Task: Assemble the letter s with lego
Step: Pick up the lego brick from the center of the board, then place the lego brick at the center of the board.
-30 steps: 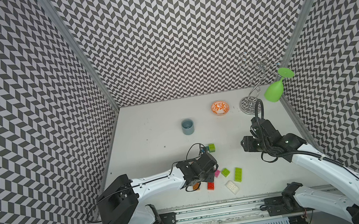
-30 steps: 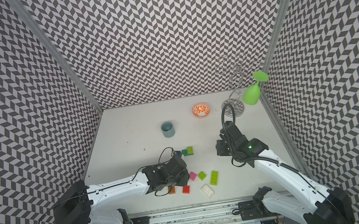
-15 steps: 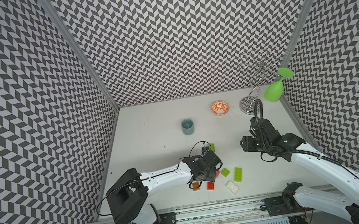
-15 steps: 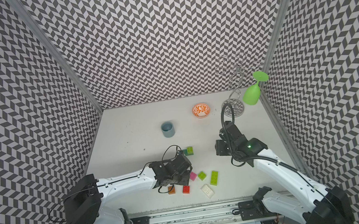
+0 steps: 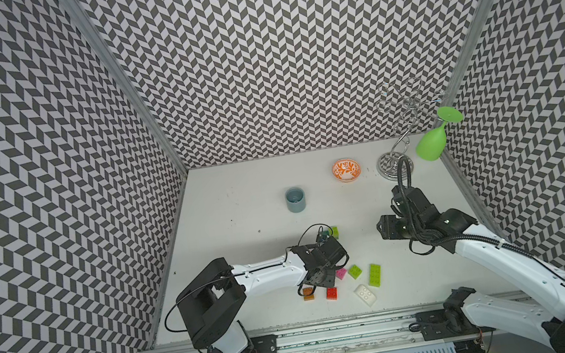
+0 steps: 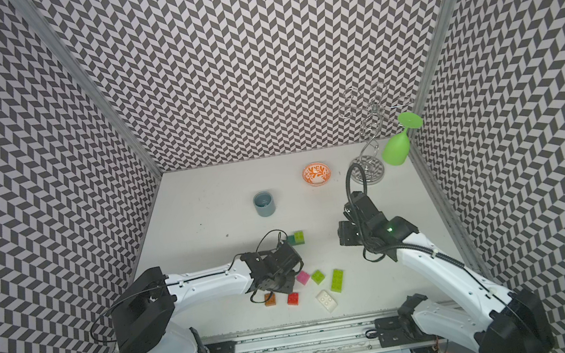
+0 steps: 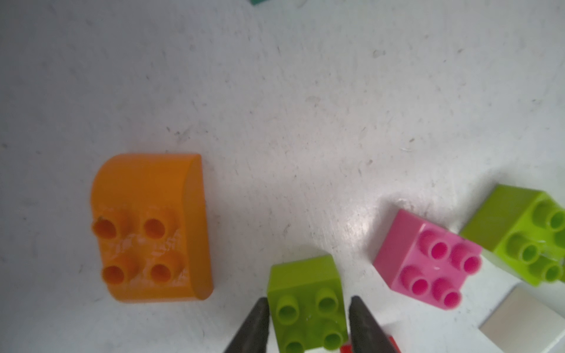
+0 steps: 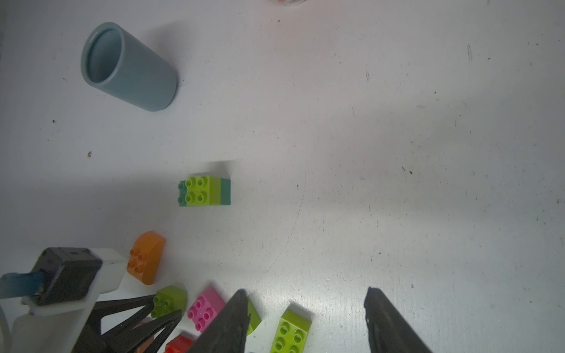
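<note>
Left claw (image 7: 308,301) is pinching a lime brick (image 7: 304,275) by its sides between both black fingers (image 7: 253,330), studs up, just beside the pink brick (image 7: 428,259); whether it's off the table (image 7: 305,107), can't tell. Right claw (image 8: 305,292) hangs spread wide, nothing between its fingers, apart from the pink brick. Second lime brick (image 7: 526,232) sits just beside the pink brick on its far side from the pinched one, long lime brick (image 5: 374,275), red brick (image 5: 331,292) and white brick (image 5: 365,294) near it, orange brick (image 7: 149,226) past the pinched one, lime-on-dark-green stack (image 8: 204,191) well apart.
</note>
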Controlling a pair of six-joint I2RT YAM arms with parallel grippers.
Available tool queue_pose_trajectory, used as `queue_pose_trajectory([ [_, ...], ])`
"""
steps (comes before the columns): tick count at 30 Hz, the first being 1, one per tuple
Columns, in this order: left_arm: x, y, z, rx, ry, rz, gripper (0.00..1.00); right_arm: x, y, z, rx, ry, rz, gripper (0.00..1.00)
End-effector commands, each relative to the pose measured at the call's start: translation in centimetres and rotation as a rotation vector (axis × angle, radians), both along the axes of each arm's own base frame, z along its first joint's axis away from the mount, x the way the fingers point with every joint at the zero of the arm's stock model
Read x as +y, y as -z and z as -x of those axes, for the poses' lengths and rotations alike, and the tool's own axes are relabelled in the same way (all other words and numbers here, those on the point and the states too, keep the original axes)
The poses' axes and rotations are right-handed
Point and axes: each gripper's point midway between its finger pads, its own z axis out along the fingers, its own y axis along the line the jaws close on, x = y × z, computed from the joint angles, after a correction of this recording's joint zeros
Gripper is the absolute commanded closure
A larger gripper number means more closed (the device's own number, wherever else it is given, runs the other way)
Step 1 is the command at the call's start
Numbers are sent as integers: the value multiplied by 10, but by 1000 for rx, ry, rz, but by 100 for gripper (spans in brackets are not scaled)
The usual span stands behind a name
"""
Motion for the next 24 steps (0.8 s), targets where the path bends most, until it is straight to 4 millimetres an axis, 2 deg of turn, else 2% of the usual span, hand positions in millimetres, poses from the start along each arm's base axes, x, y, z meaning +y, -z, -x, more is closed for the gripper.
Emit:
queue_pose_trajectory([
  [1, -10, -6, -8, -9, 4, 26, 67, 2, -7, -9, -40, 4, -14, 38],
  [6, -16, -15, -24, -35, -7, 35, 79, 1, -8, -9, -44, 6, -13, 39],
  [12, -28, -32, -53, -69, -44, 68, 81, 1, -9, -10, -47, 4, -12, 39],
  [16, -37, -30, -58, -53, -63, 95, 80, 2, -10, -10, -48, 2, -10, 39],
  [24, -45, -13, -61, -8, -102, 98, 76, 2, -8, -11, -45, 0, -8, 39],
])
